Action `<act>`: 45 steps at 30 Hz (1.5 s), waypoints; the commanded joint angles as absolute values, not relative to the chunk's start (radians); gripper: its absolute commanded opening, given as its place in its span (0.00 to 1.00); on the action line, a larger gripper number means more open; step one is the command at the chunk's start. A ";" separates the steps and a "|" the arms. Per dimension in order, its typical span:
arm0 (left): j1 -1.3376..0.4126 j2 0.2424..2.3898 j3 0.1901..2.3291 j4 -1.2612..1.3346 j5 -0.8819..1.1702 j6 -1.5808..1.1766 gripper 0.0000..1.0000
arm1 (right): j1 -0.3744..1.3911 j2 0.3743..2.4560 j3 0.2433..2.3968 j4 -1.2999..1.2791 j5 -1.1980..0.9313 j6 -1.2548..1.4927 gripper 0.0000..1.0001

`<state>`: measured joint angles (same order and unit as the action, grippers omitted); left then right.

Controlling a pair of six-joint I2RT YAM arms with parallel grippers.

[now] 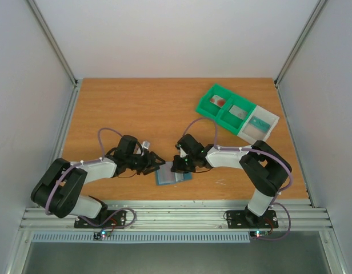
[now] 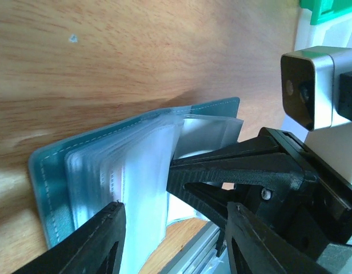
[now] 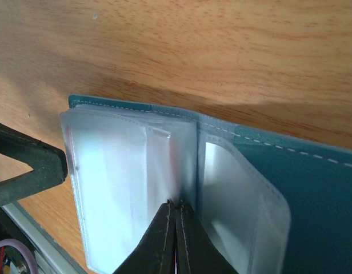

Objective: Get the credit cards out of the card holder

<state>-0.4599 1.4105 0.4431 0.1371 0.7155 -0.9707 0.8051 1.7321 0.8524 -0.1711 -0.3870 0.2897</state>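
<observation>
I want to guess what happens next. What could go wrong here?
The right gripper is shut at the clear sleeves, so it might tug a sleeve, not a card, and drag the whole card holder. The left gripper is open, so it may not pin the holder. Both grippers sit very close and could bump.

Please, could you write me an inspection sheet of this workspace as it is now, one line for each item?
Surface: wooden table.
Job's things: holder lies open near the front edge with its clear sleeves fanned; one of the cards lies in each compartment of the bins.
Clutter: nothing seen.
Grippers: left gripper, jaws open, nothing between them; right gripper, jaws shut on a sleeve edge.
Cables: purple cables loop on each arm, off the holder.
Surroundings: white walls, metal rail in front.
</observation>
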 commanded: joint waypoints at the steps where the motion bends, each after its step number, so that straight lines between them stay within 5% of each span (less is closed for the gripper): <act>1: -0.464 1.436 0.425 0.261 0.734 -1.009 0.50 | 0.803 1.766 0.791 -0.150 -0.365 0.318 0.01; 45: -0.465 1.476 0.390 0.251 0.709 -1.000 0.53 | 0.758 1.774 0.763 -0.100 -0.413 0.348 0.01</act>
